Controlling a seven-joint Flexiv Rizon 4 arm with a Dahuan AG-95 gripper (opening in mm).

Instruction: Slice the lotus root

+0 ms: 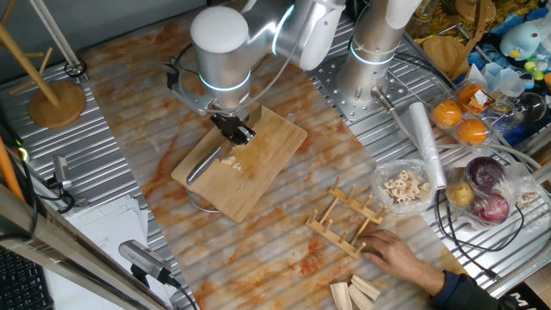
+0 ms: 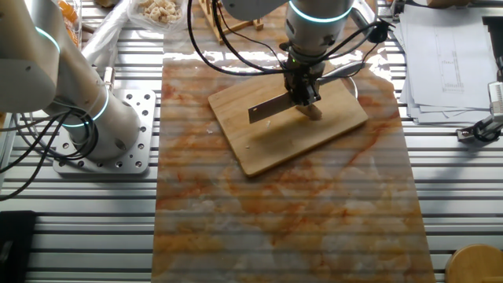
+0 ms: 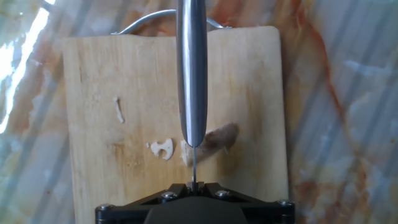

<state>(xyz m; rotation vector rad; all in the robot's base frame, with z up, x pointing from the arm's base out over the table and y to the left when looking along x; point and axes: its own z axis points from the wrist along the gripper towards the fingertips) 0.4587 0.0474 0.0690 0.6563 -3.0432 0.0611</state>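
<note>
A wooden cutting board (image 1: 271, 138) (image 2: 299, 149) (image 3: 93, 81) lies mid-table. My gripper (image 1: 239, 131) (image 2: 305, 93) (image 3: 193, 185) is above it, shut on a knife (image 1: 205, 164) (image 2: 271, 108) (image 3: 191, 74). The blade is seen edge-on in the hand view and runs back under the gripper. The lotus root (image 3: 214, 138) (image 2: 314, 112) (image 1: 231, 161) is a small tan chunk under the handle's near end, mostly on the blade's right. On the left lie a thin cream slice (image 3: 163, 148) and a sliver (image 3: 118, 109).
A person's hand (image 1: 405, 254) rests by a wooden rack (image 1: 349, 220) and pale wooden blocks (image 1: 357, 294). A clear bag of holed slices (image 1: 405, 185), oranges (image 1: 461, 120) and onions (image 1: 486, 189) sit right. A second arm's base (image 1: 374, 60) stands behind. A wooden stand (image 1: 56, 99) is far left.
</note>
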